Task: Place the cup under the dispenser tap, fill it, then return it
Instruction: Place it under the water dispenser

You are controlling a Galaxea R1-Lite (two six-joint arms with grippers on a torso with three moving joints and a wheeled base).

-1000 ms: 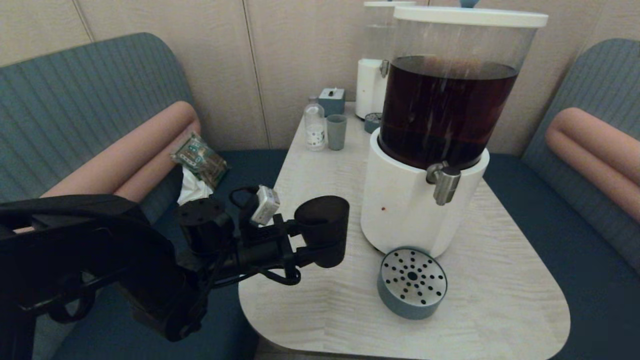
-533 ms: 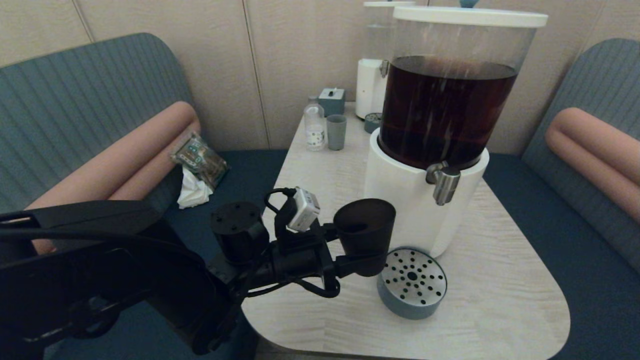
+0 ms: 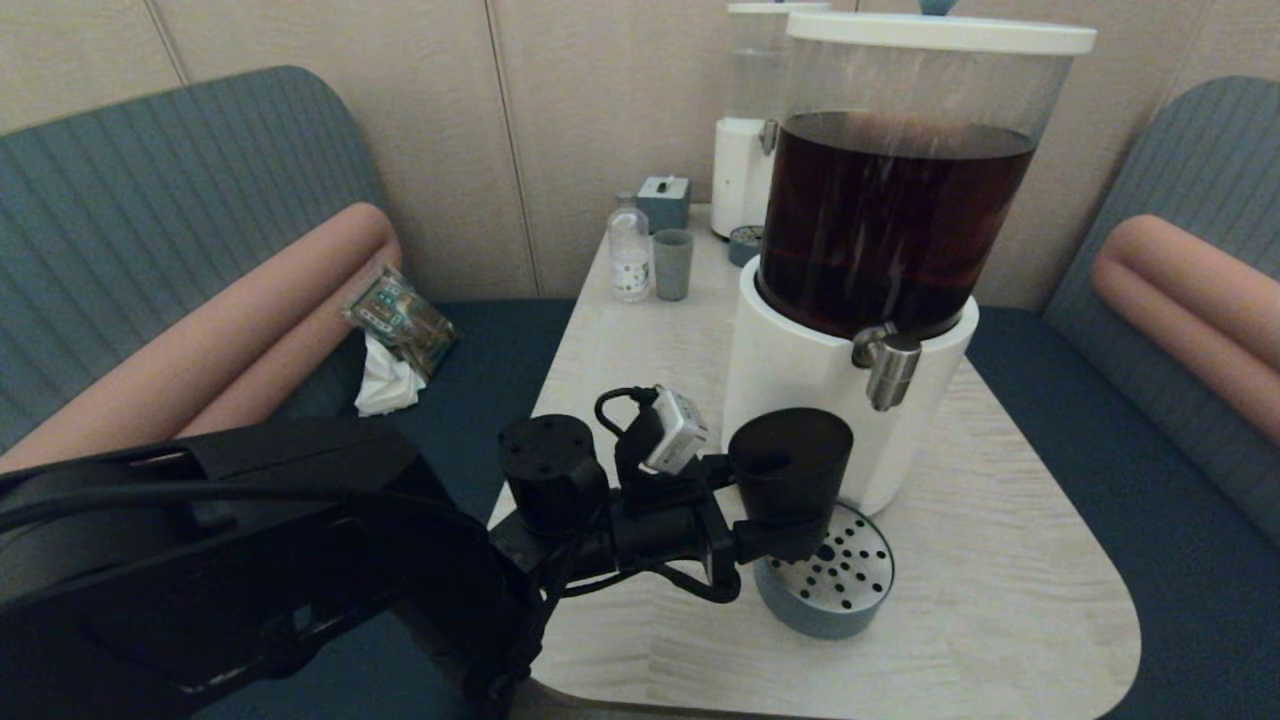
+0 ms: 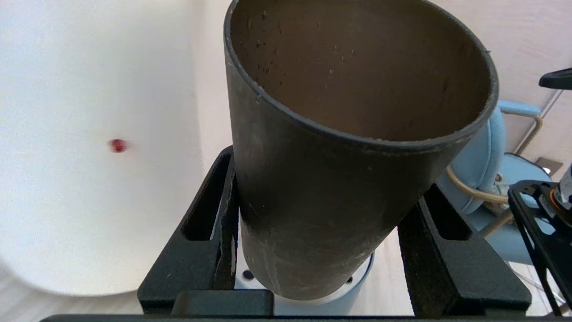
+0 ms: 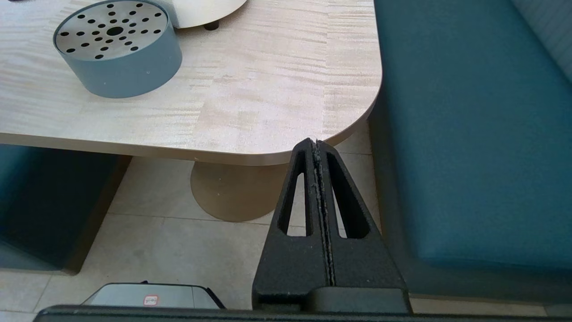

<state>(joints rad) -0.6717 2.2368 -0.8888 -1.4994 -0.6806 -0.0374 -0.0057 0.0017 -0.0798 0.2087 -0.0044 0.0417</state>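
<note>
The cup (image 3: 790, 460), a dark smoky tumbler, stands upright and empty in my left gripper (image 3: 788, 532), which is shut on its lower half. It hangs over the left part of the round perforated drip tray (image 3: 840, 585), close against the big dispenser's white base (image 3: 800, 370). The brushed-steel dispenser tap (image 3: 888, 368) is up and to the right of the cup's rim, not above it. In the left wrist view the cup (image 4: 321, 188) fills the space between the black fingers (image 4: 210, 223). My right gripper (image 5: 316, 145) is shut and empty, parked below the table's near right corner.
At the back of the table (image 3: 1000, 560) stand a smaller white dispenser (image 3: 742, 175), a clear bottle (image 3: 630, 250), a pale grey-green cup (image 3: 673, 264) and a small blue box (image 3: 664, 202). Blue benches flank the table, and a snack packet (image 3: 400, 318) lies on the left one.
My left arm has carried the cup to the right, from left of the dispenser's base to over the drip tray's left part. The right arm has not moved.
</note>
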